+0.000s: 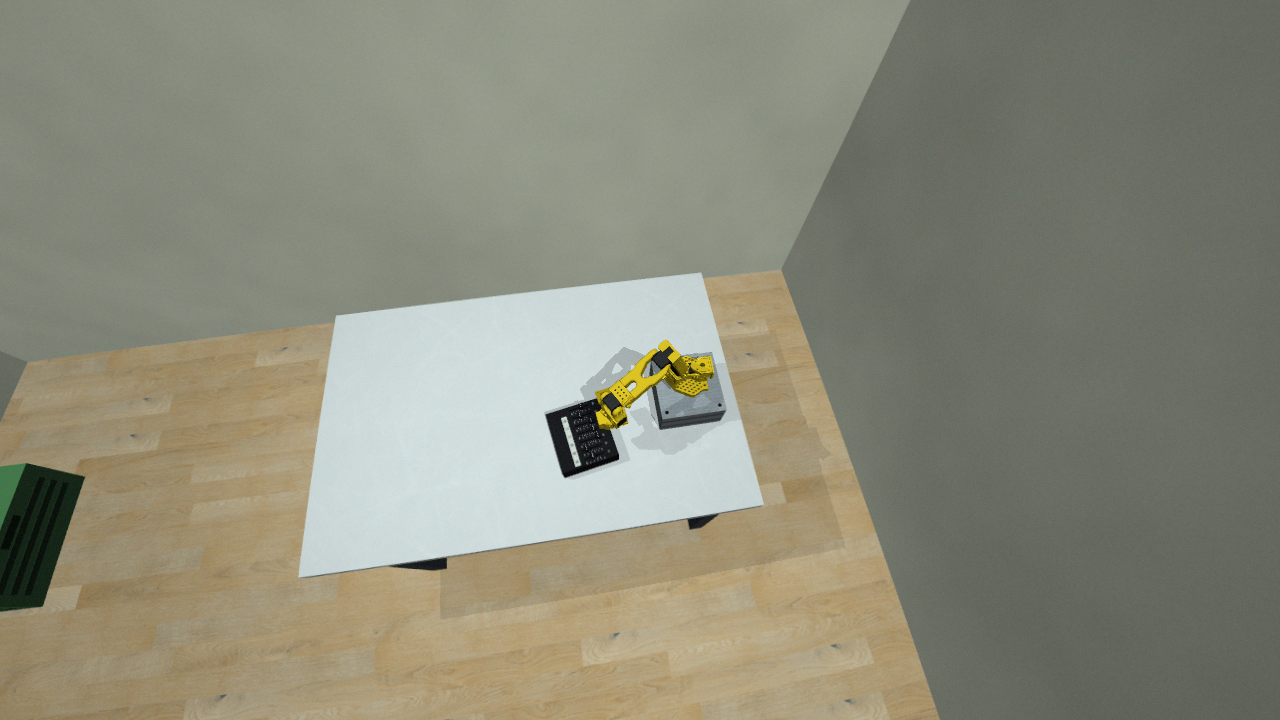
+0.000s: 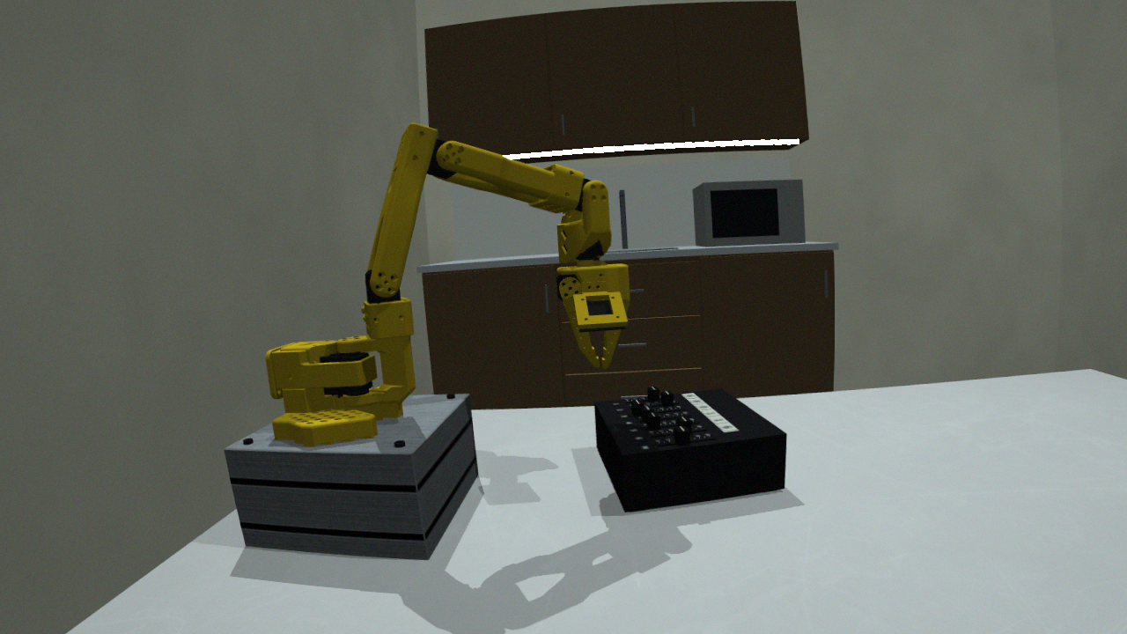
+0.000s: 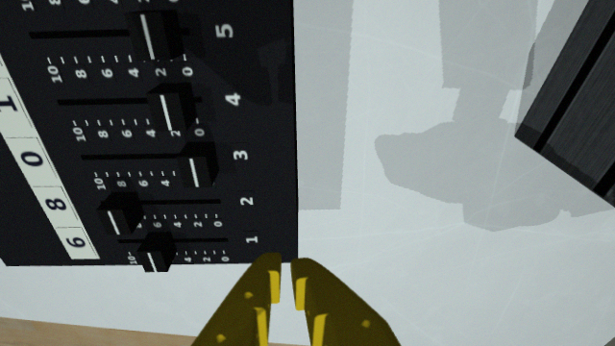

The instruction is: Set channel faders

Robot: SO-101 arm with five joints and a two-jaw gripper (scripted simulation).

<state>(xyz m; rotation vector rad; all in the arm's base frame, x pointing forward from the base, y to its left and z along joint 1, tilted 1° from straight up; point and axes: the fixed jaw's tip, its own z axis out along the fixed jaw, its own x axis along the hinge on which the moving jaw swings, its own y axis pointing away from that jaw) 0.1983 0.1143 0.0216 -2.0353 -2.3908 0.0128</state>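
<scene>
The lighting desk [image 2: 690, 449] sits on the white bench [image 2: 906, 489], just beside the grey block [image 2: 354, 473] the arm is mounted on. The tool [image 2: 602, 364] hangs above the desk's near edge with its tips pressed together and nothing between them, clear of every fader cap.

From the wrist view the tape [image 3: 36, 163] reads 6, 8, 0 and what looks like 1, going up from channel 1. Fader 1 [image 3: 156, 251] seems to rest around 6 and fader 2 [image 3: 120, 213] around 8, so I'd say those 2 are done. Fader 3 [image 3: 198, 167] sits near 0 with 0 taped above it, and fader 4 [image 3: 170, 107] sits near 1.

The risk, as I see it, is the crowding: the caps stand close, and a closed tool coming down slightly off line could nudge one fader while pushing another. An overlong shove would jam the cap at its slot's end. Fader 5 [image 3: 153, 35] may be the master, so brushing it would spoil the job
</scene>
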